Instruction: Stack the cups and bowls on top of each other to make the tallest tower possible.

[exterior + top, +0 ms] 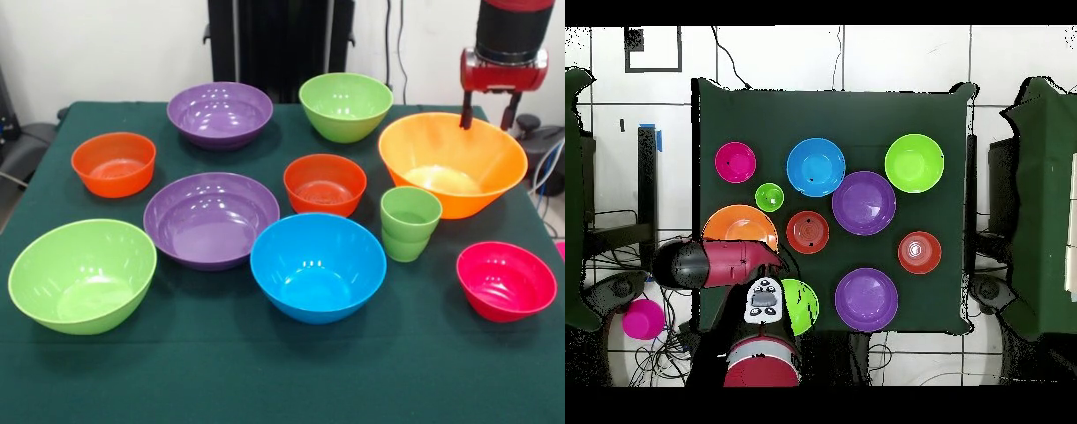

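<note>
My gripper (488, 113) hangs at the far right, open and empty, with its fingertips just above the back rim of the large orange-yellow bowl (452, 163). Light-green cups (410, 223) stand nested in one another in front of that bowl, and show in the overhead view (769, 196). All the bowls sit apart and upright: two purple (220, 113) (211, 218), two light green (345, 106) (82, 274), two orange-red (113, 163) (324, 184), a blue (318, 265) and a pink-red (505, 280). In the overhead view the arm (715, 265) covers part of the orange-yellow bowl (737, 222).
The bowls stand on a dark green tablecloth (265, 380). The black pedestal (278, 44) rises behind the table's far edge. A pink object (642, 318) lies on the floor beside the table. The arm also hides part of one green bowl (805, 305).
</note>
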